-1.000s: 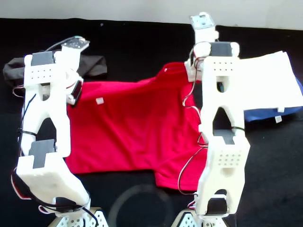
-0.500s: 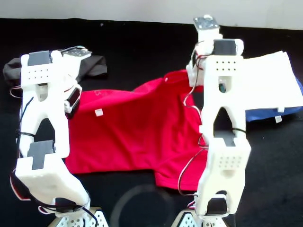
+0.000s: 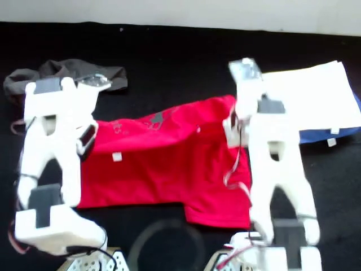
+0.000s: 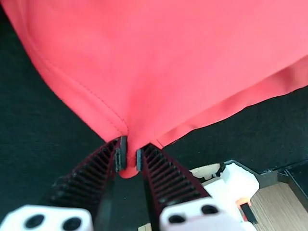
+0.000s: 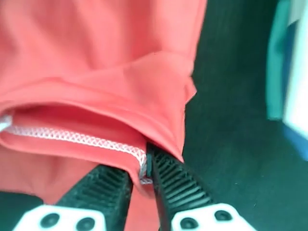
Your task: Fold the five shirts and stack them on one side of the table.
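A red shirt [image 3: 163, 164] lies across the middle of the black table [image 3: 169, 51]. Its far edge is lifted and turned toward the front, so a dark print shows on the turned-over part. My left gripper [image 3: 89, 138] is at the shirt's left end. In the left wrist view it [image 4: 127, 161] is shut on a pinch of the red shirt [image 4: 159, 62]. My right gripper [image 3: 231, 125] is at the shirt's right end. The right wrist view has it [image 5: 143, 166] shut on the hemmed edge of the red shirt [image 5: 96, 57].
A dark grey shirt [image 3: 62, 73] lies crumpled at the back left. At the right a folded white shirt [image 3: 313, 99] rests on a blue shirt [image 3: 330, 135]. The far strip of the table is bare. The arm bases stand at the front edge.
Both grippers have drawn the red shirt's far edge toward the front, folding it over itself. The print side now faces up and the grey shirt is uncovered.
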`<state>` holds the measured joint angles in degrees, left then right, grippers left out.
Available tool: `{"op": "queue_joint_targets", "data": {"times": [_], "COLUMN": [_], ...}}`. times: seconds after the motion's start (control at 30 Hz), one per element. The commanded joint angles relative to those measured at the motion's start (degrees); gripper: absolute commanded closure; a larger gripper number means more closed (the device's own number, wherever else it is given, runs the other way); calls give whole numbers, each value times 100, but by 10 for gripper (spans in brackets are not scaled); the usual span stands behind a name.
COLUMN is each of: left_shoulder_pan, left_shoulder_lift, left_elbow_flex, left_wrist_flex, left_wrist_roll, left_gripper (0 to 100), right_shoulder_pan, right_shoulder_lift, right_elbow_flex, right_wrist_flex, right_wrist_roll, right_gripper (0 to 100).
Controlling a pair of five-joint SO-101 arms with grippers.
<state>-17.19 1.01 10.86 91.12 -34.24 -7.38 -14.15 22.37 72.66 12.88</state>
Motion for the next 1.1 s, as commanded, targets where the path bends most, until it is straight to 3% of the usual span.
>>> {"op": "queue_joint_targets", "data": {"times": [0.0, 0.3, 0.6, 1.07], "left_shoulder_pan": [-22, -66, -75, -268], "left_shoulder_lift": [-971, -2070, -2158, -2158], "left_elbow_flex": [1174, 2422, 3204, 3398], "left_wrist_flex": [-589, -818, -1073, -730], "left_wrist_roll": [-193, -229, -659, -677], "left_gripper": [991, 991, 991, 991], "right_shoulder_pan": [110, 470, 470, 479], "right_shoulder_lift": [-1059, -2246, -3670, -4796], "right_elbow_flex": [1112, 2079, 3591, 4119], "right_wrist_flex": [-347, 259, 435, 998], "right_wrist_roll": [141, 633, 1257, 1855], "right_gripper": [992, 992, 992, 992]}}
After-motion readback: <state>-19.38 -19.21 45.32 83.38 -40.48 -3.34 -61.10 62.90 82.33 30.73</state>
